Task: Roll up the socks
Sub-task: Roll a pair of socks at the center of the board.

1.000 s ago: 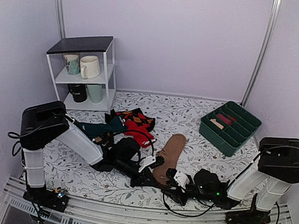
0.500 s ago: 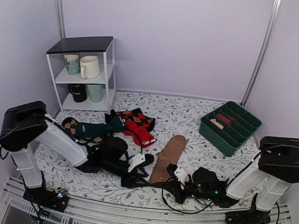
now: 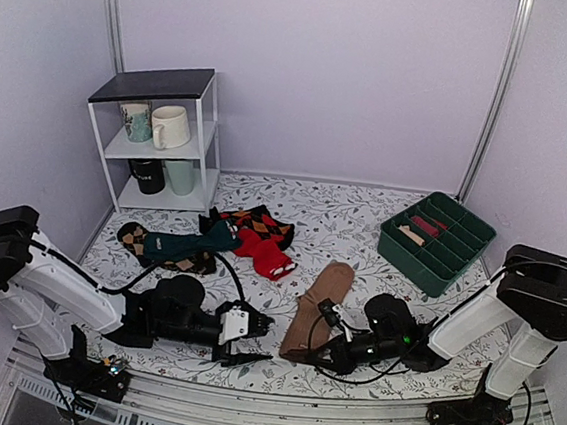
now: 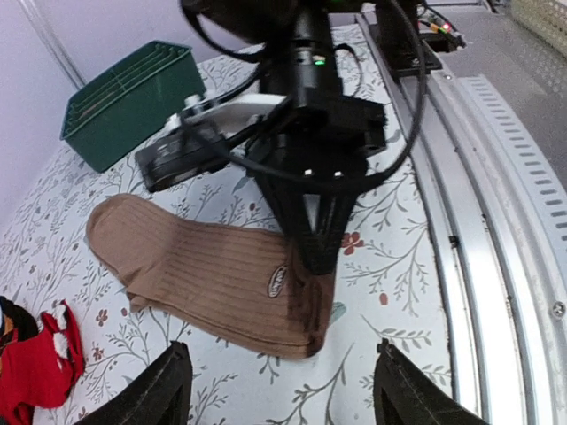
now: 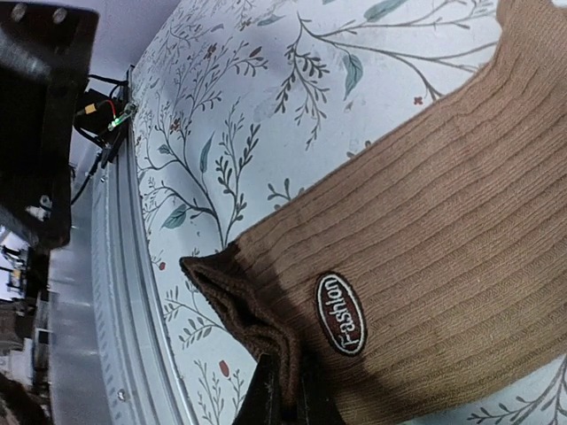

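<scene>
Tan ribbed knit is now in the other claw: a second ago my left gripper [image 3: 252, 335] was shut at the cuff end of the socks [image 3: 321, 294] and the right gripper [image 3: 302, 353] stood open beside it. Since then the left has let go and backed off to the left, its jaws spread wide with nothing between them. The right has closed on the cuff.

From the right wrist view the fingers [image 5: 283, 390] are pinched tight on the bunched cuff edge, just beside the label [image 5: 341, 312]. The left wrist view shows the same grip from in front, with the right claw coming down on the far corner of the cuff.

The socks lie flat and full length on the table [image 3: 362, 230], toe pointing away from me and cuff nearest the rail. I see no turn of a roll yet. My reading is that this was a handover of the starting end, so the rolling itself is still all to do.

Both arms are laid low over the table. The left stretches rightward from its base, wrist aimed at the socks but well apart from them. The right reaches leftward, its wrist tipped down onto the cuff.
</scene>
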